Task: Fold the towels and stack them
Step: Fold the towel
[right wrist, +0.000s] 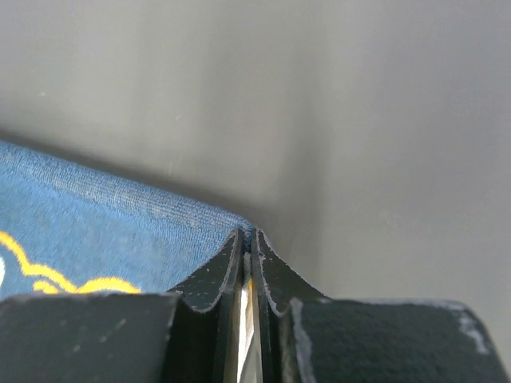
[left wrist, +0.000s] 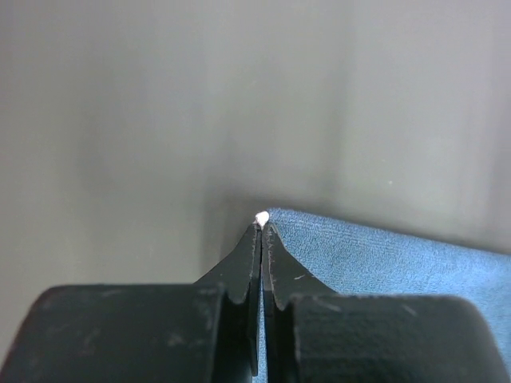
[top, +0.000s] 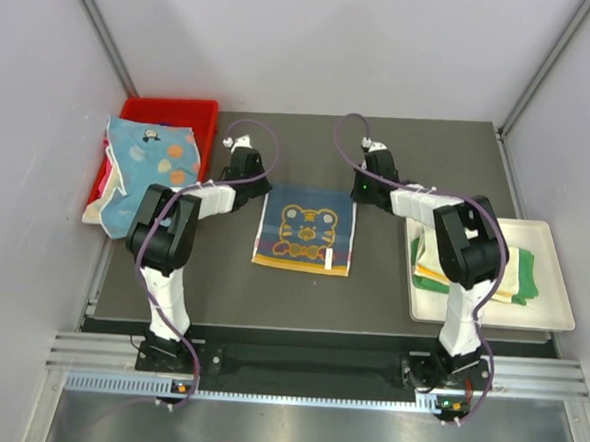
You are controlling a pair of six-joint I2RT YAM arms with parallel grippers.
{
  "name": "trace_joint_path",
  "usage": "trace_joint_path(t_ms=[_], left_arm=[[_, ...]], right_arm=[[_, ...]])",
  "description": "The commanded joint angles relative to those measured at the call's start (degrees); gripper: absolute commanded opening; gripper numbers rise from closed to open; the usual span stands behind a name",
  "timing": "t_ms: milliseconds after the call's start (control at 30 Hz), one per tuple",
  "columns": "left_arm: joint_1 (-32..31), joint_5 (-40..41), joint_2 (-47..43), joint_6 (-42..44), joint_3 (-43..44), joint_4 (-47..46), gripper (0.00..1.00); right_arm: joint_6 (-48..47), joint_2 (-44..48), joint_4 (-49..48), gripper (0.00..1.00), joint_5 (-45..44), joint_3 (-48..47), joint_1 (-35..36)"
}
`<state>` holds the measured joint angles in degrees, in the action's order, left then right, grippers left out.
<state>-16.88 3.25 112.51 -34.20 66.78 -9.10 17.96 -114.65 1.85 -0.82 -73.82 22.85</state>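
Fingertips of the left gripper [left wrist: 261,227] are pressed together with almost no gap, pinching a corner of the blue towel [top: 304,230]; a white fleck of its edge shows right at the tips. The right gripper [right wrist: 247,239] is closed just as tight on the other far corner, with a sliver of cloth between its tips.

The blue towel lies spread flat in the middle of the frame on the dark table [top: 371,296], with each far corner under one gripper. It has no crease yet, so the first fold is, by my reading, only about to start.

At the right of the frame, the white tray [top: 551,297] holds folded towels [top: 525,272], green and yellow, partly hidden by the right arm. That part looks done. In the upper left, a light blue dotted towel [top: 154,152] hangs rumpled over the red bin [top: 172,108] and has yet to be folded. The job seems roughly midway.

No words can be read anywhere. The blue towel carries a yellow-outlined animal face with a bow, and a small white label [top: 325,264] at its near edge is too small to make out
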Motion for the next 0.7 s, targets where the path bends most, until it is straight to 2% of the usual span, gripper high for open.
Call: trace_joint_path(t_ms=[0,367,667], left_arm=[[0.89,0.62,-4.49,0.36,-1.13,-6.89,0.0],[1.42,-1.13,-11.34,0.8,-7.1,-8.12,0.0],[1.33,-5.35,-18.63,-1.66,-16.76,-9.97,0.0]], right_arm=[[-1.43,6.98,-7.73,0.06,-1.29,3.06,-0.97],[-1.52,18.67,-14.5,0.07,0.56,13.78,-0.7],[-0.38,25.52,-16.78,0.07,2.84,23.71,1.49]])
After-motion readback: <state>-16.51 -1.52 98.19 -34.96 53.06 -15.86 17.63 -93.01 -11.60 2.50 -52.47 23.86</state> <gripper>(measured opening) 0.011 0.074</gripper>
